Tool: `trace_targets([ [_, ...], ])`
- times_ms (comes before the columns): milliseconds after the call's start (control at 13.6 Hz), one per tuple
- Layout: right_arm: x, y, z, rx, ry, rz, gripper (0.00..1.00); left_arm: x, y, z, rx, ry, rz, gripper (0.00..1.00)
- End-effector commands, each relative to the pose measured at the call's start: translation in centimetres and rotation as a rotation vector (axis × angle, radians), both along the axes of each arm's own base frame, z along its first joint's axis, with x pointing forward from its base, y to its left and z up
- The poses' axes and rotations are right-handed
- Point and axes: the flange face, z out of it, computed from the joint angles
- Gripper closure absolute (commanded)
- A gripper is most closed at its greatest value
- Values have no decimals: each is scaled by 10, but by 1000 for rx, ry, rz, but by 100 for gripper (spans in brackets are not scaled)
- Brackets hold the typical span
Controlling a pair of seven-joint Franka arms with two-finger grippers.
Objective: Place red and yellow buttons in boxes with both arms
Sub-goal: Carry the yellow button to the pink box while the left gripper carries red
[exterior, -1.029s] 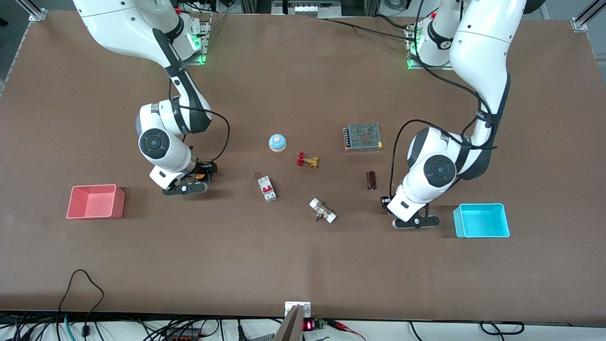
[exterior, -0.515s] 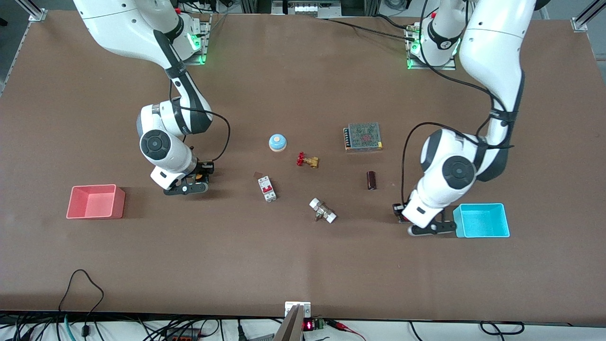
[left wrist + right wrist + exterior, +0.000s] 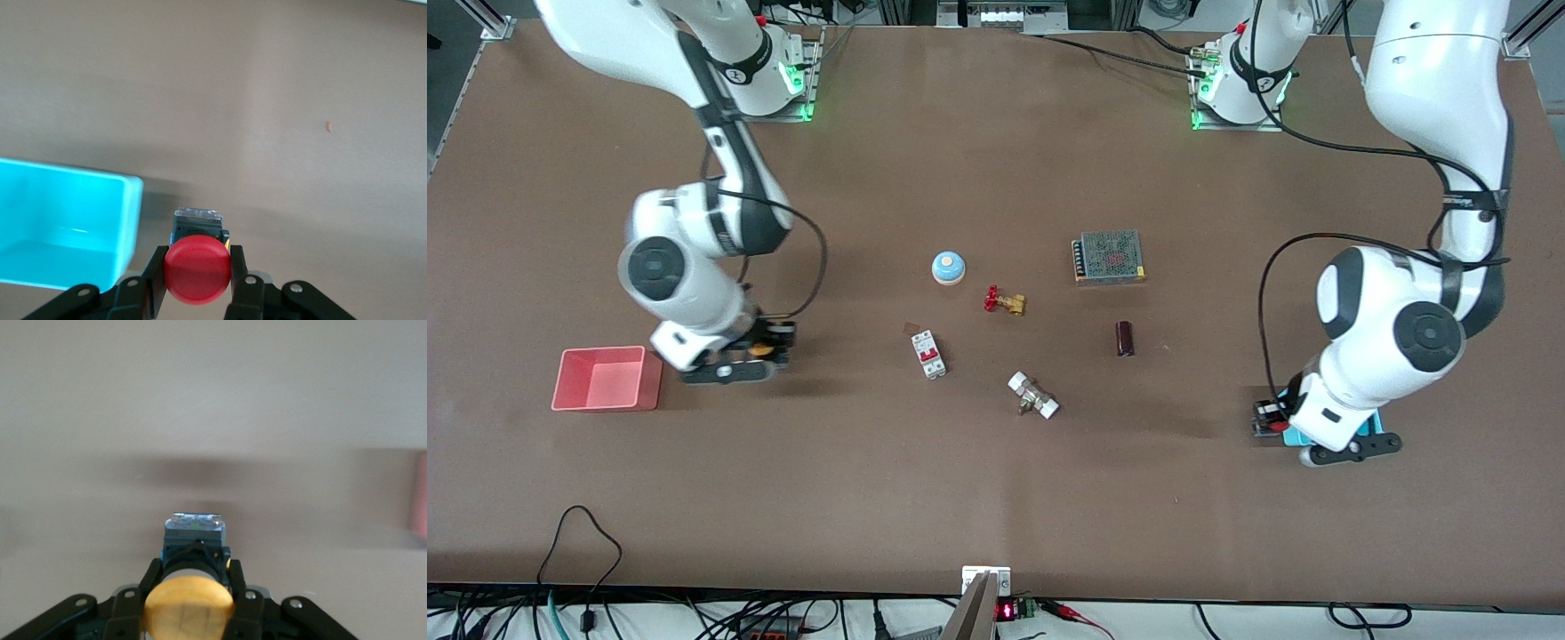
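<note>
My right gripper (image 3: 768, 345) is shut on the yellow button (image 3: 759, 350) and holds it well above the table beside the pink-red box (image 3: 569, 396), toward the table's middle from it. In the right wrist view the orange-yellow cap (image 3: 189, 607) sits between the fingers, and the pink box (image 3: 420, 495) shows at the frame's edge. My left gripper (image 3: 1272, 421) is shut on the red button (image 3: 1265, 416) at the edge of the cyan box (image 3: 1287, 437), which the arm mostly hides. In the left wrist view the red cap (image 3: 197, 269) sits beside the cyan box's wall (image 3: 130, 220).
In the middle of the table lie a blue dome (image 3: 948, 267), a red-wheeled brass valve (image 3: 1003, 301), a white circuit breaker (image 3: 928, 353), a metal fitting (image 3: 1032, 396), a dark cylinder (image 3: 1125, 338) and a mesh-topped power supply (image 3: 1109, 257).
The right gripper moved toward the pink-red box with the yellow button. The left gripper moved with the red button to the cyan box's edge and now covers most of the box.
</note>
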Motion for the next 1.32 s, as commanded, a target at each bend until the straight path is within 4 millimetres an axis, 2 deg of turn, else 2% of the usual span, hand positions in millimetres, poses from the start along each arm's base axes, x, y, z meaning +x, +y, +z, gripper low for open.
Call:
trace_targets([
  [0,21,-98,42,-17,24,-73,70,2,44,8,-10,6,-86,80],
  [74,24,-170,47,-25,16,-84,70,1,73,3,-5,14,-113,80],
  [147,24,-205,47,-27,13,-82,70,-1,87,-2,-4,21,-124,80],
  [294,23,-246,22,-31,37,-78,69,-4,106,-14,-4,39,-122,80],
  [368,25,-260,14,-42,30,-78,69,-4,110,-30,-5,57,-118,80],
  [515,26,-268,-3,-53,43,-63,69,-5,111,-49,-9,80,-116,79],
  [809,27,-269,-9,-51,48,-69,70,-7,113,-72,-12,106,-113,74],
  [956,25,-271,-7,-41,65,-52,70,-7,113,-77,-12,103,-110,66],
  [1103,18,-265,-10,-20,138,-44,70,-7,113,-79,-12,102,-110,49],
  [1250,16,-268,-13,-19,148,-42,70,-5,113,-74,-9,93,-111,36],
])
